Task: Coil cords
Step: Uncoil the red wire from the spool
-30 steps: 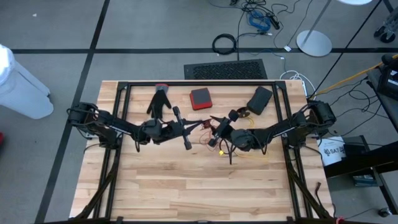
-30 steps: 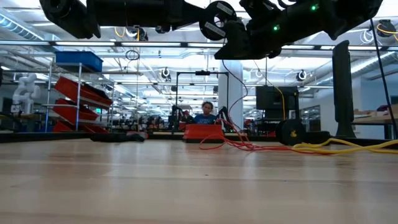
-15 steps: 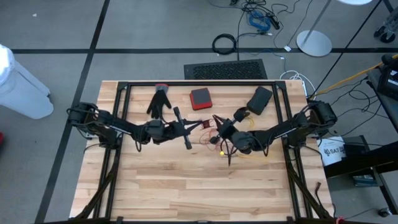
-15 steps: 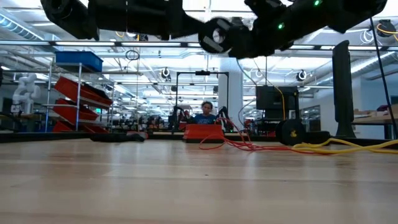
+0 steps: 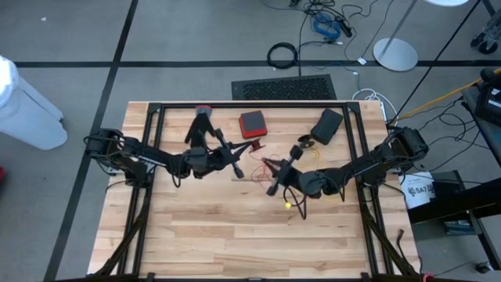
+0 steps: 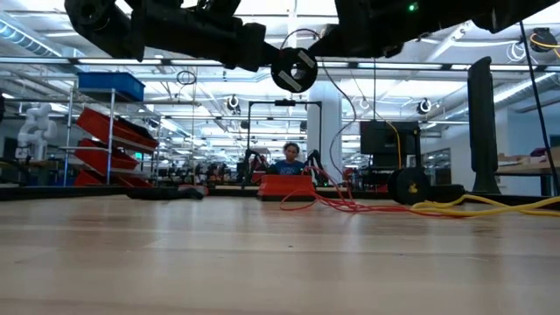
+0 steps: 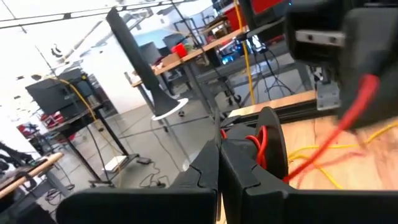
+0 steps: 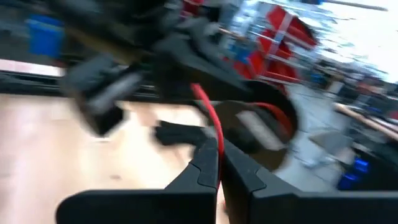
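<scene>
A wide workshop with shelving and red bins lies behind the wooden bench (image 5: 250, 227). Above it, the left claw (image 7: 219, 163) is clenched on a spool wound with red cord (image 7: 260, 142). It hangs just beside the red box (image 5: 252, 123), on the side toward the bench's middle. The right claw (image 8: 219, 163) is also clamped shut, a strand of the same red cord running up from between its fingers; it hovers near the red box, toward the bench's middle. The yellow cord (image 5: 313, 166) lies tangled on the bench beyond the right claw, below the black pouch (image 5: 327, 125), one end (image 5: 288, 205) stretching out under the right arm.
</scene>
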`<state>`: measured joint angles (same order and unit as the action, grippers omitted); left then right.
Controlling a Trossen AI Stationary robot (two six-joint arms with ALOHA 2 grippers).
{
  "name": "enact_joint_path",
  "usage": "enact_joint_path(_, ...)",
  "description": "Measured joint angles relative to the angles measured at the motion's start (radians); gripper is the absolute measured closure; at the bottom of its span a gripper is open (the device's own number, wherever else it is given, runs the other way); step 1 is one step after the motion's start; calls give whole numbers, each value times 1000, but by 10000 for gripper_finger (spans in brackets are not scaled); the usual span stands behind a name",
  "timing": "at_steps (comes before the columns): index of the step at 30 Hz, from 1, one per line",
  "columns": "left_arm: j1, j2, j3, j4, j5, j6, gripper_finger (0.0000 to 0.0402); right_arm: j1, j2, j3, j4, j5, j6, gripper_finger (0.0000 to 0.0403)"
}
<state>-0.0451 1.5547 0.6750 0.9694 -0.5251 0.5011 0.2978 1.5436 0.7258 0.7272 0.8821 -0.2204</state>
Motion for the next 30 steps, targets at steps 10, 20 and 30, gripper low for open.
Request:
enact_joint_path(10,20,0,0,81,79,-101,402,-107,6,0,-243,-144,239,403)
enact_joint_path(20,17,0,0,-25,107,-94,402,-91,2,0,-499,363,413,403)
enact_joint_path(30,21,0,0,-191,36,-16,402,45,1,0,-367,565,260,403)
